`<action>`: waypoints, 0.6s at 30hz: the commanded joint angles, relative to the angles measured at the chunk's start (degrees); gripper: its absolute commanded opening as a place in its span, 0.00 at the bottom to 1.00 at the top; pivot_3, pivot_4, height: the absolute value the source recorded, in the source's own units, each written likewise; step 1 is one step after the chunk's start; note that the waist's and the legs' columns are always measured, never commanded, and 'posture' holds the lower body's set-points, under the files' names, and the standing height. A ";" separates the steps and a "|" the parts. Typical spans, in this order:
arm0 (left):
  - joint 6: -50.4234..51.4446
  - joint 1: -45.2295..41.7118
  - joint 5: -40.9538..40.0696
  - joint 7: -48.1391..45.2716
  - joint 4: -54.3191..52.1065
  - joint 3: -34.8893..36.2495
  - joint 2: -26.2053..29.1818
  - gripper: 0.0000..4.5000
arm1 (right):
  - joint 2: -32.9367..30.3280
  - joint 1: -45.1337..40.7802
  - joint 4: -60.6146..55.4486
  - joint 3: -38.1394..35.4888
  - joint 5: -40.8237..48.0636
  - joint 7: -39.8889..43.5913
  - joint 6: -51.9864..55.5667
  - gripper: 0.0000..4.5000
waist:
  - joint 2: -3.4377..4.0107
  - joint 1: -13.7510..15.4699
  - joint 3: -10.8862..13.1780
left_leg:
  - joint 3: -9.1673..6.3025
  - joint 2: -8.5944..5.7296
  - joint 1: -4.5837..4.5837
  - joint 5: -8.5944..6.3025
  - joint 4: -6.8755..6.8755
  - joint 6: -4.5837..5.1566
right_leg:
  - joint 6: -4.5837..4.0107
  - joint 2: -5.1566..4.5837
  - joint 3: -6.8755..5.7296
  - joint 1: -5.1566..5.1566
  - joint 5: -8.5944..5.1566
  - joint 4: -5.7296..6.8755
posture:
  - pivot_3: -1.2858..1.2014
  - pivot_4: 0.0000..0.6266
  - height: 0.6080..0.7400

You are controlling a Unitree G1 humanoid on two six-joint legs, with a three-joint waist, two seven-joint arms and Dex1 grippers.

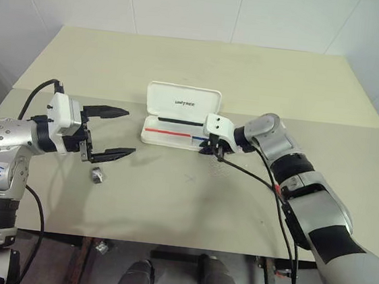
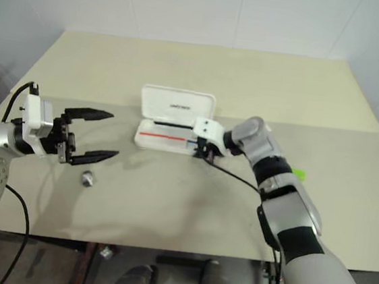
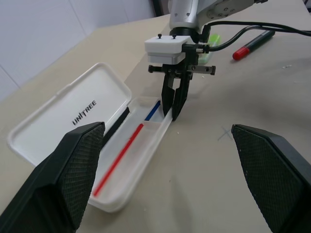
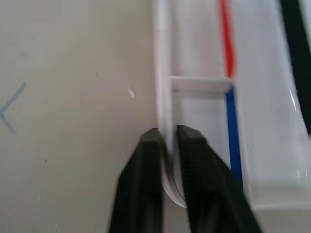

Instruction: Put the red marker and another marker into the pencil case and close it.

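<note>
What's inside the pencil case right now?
The pencil case holds no markers: just red, blue and black stripes and a divider. The right tool is shut on its front wall, covering a little there.

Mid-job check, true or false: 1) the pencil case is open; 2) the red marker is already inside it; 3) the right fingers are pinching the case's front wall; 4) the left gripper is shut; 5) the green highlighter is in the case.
1) True: the pencil case lies open, lid up.
2) False: the red marker lies on the table behind the right arm.
3) True: the right gripper is shut on the front wall.
4) False: the left gripper is wide open, holding nothing.
5) False: the green highlighter lies on the table.
</note>
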 commanded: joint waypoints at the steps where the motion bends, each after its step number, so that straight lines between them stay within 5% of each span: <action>1: -0.05 -0.03 -1.77 -0.99 -1.65 0.81 0.26 1.00 | -0.57 -1.44 0.38 -0.46 -0.53 -1.06 -1.65 0.01 | 0.00 0.00 0.00 | -0.01 0.00 0.00 0.01 0.00 0.00 | -0.01 0.01 0.00 0.00 0.01 0.00 | 0.52 0.24 1.00; 9: 0.69 -0.40 -2.22 -2.91 -1.51 -0.58 -0.18 1.00 | -7.26 2.68 -7.91 -1.48 1.10 5.73 -3.16 0.01 | 0.01 0.17 0.01 | -0.03 0.00 -0.02 0.03 -0.05 -0.01 | -0.02 0.00 -0.03 0.00 0.01 -0.04 | 0.52 0.24 1.00; 18: 0.74 -0.56 -2.13 -4.04 -0.93 -2.33 -2.01 1.00 | -21.79 24.58 -45.52 -3.88 7.82 14.28 12.38 0.01 | 0.03 0.94 0.02 | -0.01 0.01 -0.08 -0.03 -0.10 0.06 | 0.02 -0.01 -0.05 0.04 -0.01 -0.13 | 0.52 0.24 1.00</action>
